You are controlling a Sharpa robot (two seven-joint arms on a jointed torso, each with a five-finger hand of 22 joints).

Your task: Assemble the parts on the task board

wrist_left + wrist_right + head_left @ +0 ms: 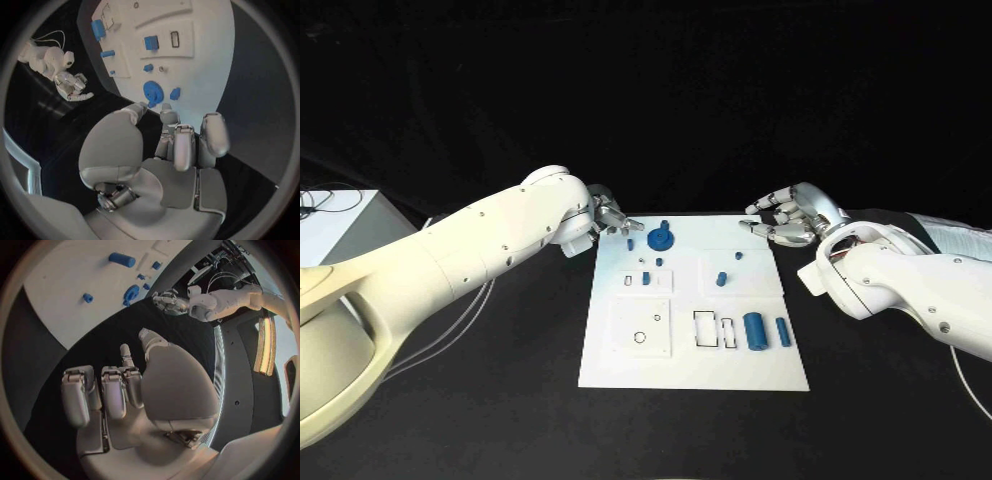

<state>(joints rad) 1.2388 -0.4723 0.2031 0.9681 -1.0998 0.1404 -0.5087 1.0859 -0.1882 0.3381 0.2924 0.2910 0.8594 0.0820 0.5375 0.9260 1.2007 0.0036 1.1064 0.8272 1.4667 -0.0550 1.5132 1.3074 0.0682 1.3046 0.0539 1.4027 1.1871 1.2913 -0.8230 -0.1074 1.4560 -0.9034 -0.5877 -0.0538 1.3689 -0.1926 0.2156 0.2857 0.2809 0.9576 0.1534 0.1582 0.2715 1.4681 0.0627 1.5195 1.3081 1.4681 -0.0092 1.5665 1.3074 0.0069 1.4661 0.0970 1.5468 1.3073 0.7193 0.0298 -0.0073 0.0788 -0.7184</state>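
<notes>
The white board (692,350) lies flat in the middle of the black table (473,420). Near its far edge stands a round blue disc (659,239); further in are small blue pieces (721,278), and toward the near right lie a blue cylinder (756,331) and a slimmer blue piece (785,332) side by side. The smallest pieces are too small to identify.

The left robot hand (606,217) hovers at the board's far left corner, largely hidden behind its own arm in the head view; the left wrist view shows its fingers (185,145) apart with nothing in them, tips near the disc. The right robot hand (788,215) sits off the board's far right corner over the bare table, fingers loosely curled, spread and holding nothing.
</notes>
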